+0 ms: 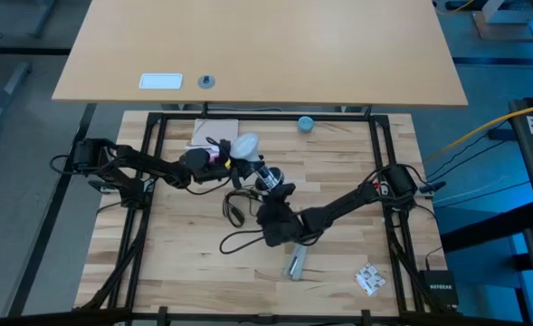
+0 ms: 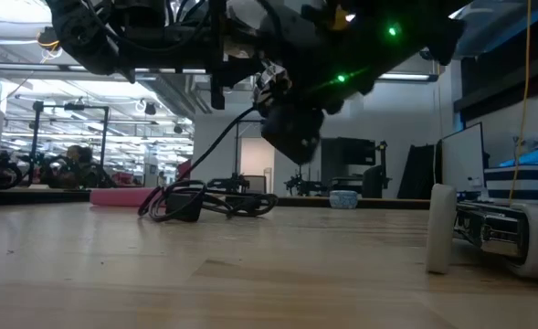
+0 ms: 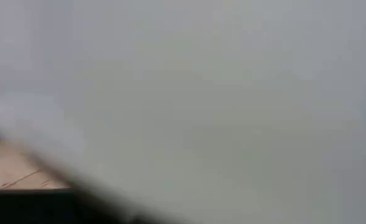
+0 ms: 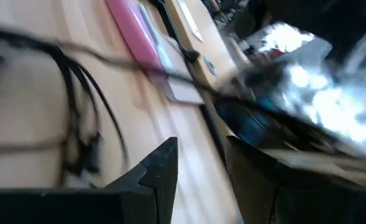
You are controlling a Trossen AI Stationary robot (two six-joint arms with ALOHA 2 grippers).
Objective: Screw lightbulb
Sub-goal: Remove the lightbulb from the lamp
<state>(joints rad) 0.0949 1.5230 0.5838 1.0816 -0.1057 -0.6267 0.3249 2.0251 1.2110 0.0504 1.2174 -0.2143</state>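
**Bulb held at the socket, threading under way or about to begin**

You are holding the bulb point(image 1: 244, 143) with the left gripper point(image 1: 223, 152), whose fingers appear to be clamping on the narrow end while the white globe is sitting back over the gripper, close against its wrist camera. The right gripper point(image 1: 268, 184) is sitting just beyond the bulb's neck, and something shiny, which you can take to be the socket point(image 1: 268, 175), is lying just past its fingers. In the right wrist view those fingers point(image 4: 161, 168) are standing a little apart with a bright metallic shape just past them; they are not pressing on it.

Judging by this, the pick-up is done on the left side only and the right gripper is still part open and empty. What is left is the right gripper's hold and the turning itself, and nothing shows how many threads, if any, are already engaged.

Much is hidden from you. The left wrist view is filling almost wholly with pale grey, likely the bulb right against the lens, with only a sliver of tabletop point(image 3: 15, 165) showing. In the low view both arms are hanging dark above the tabletop and the joint between bulb and socket is lost in shadow. A black cable point(image 1: 239, 213) is trailing below the right fingers, and its far end is hard to follow.
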